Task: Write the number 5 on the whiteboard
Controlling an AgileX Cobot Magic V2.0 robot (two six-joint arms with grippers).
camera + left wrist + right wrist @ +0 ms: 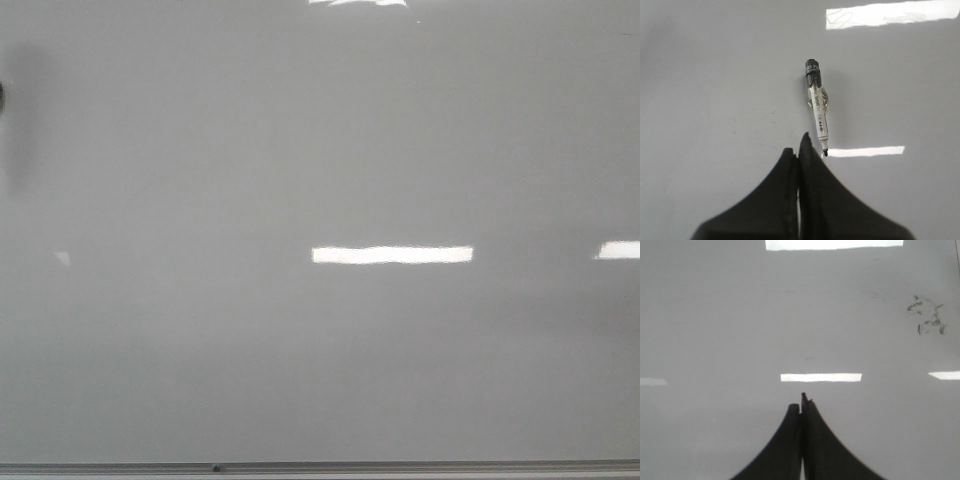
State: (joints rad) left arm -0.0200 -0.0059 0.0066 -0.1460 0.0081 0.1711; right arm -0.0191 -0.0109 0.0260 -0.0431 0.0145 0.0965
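Observation:
The whiteboard [300, 150] is a glossy pale grey surface with bright glare bars; it fills all three views. No handwritten 5 shows on it. A marker [817, 107] with a clear white body, a black end and its black tip uncapped lies flat on the whiteboard [715, 75] in the left wrist view. My left gripper [798, 148] is shut and empty, its tips well short of the marker. My right gripper [801, 402] is shut and empty over the bare whiteboard [715, 315]. Neither gripper shows in the front view.
A thin grey metal edge [320, 467] runs along the board's near side. A dark blurred shape [8, 100] sits at the far left of the front view. Smudged old ink marks [927, 317] lie on the board in the right wrist view.

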